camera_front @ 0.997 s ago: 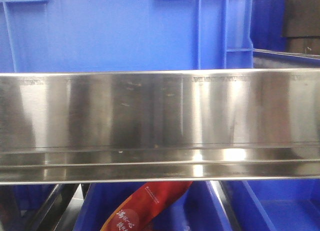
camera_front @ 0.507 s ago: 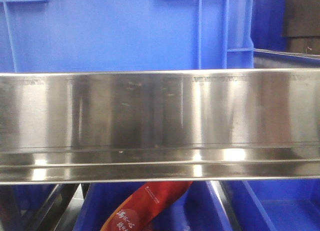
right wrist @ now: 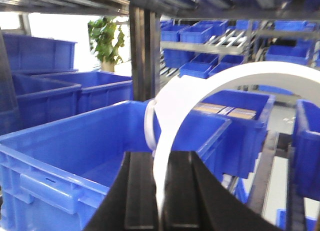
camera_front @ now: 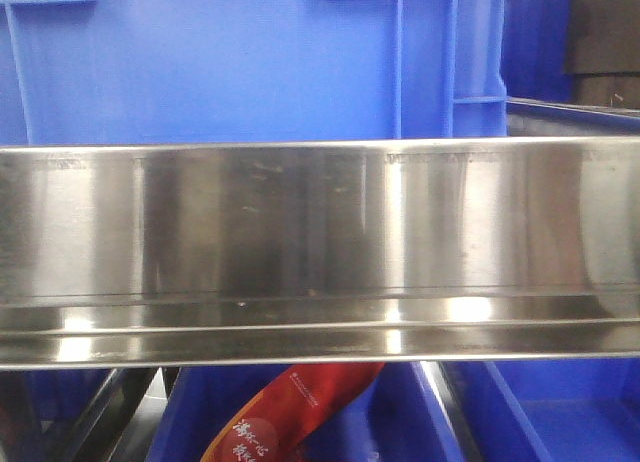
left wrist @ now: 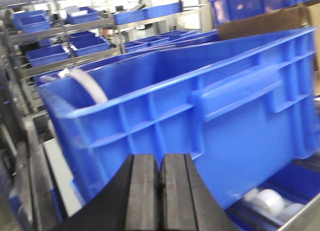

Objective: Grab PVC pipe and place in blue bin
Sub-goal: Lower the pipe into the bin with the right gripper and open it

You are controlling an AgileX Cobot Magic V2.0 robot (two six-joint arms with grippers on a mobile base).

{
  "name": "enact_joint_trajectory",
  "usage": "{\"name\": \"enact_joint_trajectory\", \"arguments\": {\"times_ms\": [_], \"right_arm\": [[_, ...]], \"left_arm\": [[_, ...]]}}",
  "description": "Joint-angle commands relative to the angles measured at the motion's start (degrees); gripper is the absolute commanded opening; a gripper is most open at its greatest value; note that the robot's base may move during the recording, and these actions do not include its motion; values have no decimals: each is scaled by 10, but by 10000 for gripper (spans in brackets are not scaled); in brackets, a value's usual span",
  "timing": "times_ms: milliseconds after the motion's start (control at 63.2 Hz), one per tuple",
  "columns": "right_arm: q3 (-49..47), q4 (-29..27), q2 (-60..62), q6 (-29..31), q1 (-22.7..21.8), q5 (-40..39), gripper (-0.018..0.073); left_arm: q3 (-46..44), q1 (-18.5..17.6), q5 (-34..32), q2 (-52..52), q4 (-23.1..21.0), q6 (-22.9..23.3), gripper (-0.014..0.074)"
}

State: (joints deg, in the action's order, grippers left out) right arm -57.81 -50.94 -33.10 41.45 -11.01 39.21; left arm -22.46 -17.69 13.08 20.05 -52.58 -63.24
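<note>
In the right wrist view the PVC pipe is a white curved strip arching up and to the right from between my right gripper's black fingers, which are shut on it. It hangs over the near corner of a blue bin whose inside looks bare. My left gripper is shut with its pads touching and nothing between them, low in front of the ribbed outer wall of a large blue bin. A white curved strip shows above that bin's far left rim. The front view shows neither gripper nor the pipe.
A steel shelf beam spans the front view, with a blue bin wall behind it and a red packet below. Metal racks with several blue bins and a dark upright post surround the arms. White rollers lie under the left bin.
Only the reflections on the steel beam shift slightly; nothing else in the front view has moved.
</note>
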Motion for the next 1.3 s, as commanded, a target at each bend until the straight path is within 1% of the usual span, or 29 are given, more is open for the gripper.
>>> {"name": "enact_joint_trajectory", "arguments": {"times_ms": [0, 95, 301, 380, 475, 554, 649, 712, 871, 934, 997, 1061, 1124, 1282], "right_arm": [[-9, -36, -18, 39, 2, -2, -168], [-10, -66, -32, 74, 2, -2, -168], [-10, -82, -73, 81, 2, -5, -167], [-10, -100, -89, 111, 2, -6, -167], [-10, -135, -108, 144, 3, -6, -167], [-10, -183, -125, 173, 6, 2, -167], [-10, -226, -141, 238, 27, 7, -167], [-10, -241, -152, 260, 49, -4, -161], [-23, -242, -189, 263, 110, -46, -162], [-34, -242, -205, 283, 135, -73, -162], [-44, -242, -220, 286, 158, -100, -162], [-50, -235, -238, 286, 174, -116, -162], [-58, -213, -258, 286, 188, -129, -162], [-86, -210, -311, 286, 216, -154, -162]], "left_arm": [[10, -3, -20, -4, 1, 4, -111], [15, -3, -21, -4, 3, 4, -111], [18, -3, -33, -4, 4, 4, -111], [18, -3, -34, -4, 4, 4, -111], [18, -3, -34, -4, 4, 4, -111], [18, -3, -34, -4, 4, 4, -111], [18, -3, -34, -4, 4, 4, -111], [18, -3, -34, -4, 4, 4, -111], [18, -3, -34, -4, 4, 4, -111], [18, -3, -34, -4, 4, 4, -111], [18, -3, -34, -4, 4, 4, -111], [18, -3, -34, -4, 4, 4, -111], [18, -3, -34, -4, 4, 4, -111], [18, -3, -34, -4, 4, 4, -111]]}}
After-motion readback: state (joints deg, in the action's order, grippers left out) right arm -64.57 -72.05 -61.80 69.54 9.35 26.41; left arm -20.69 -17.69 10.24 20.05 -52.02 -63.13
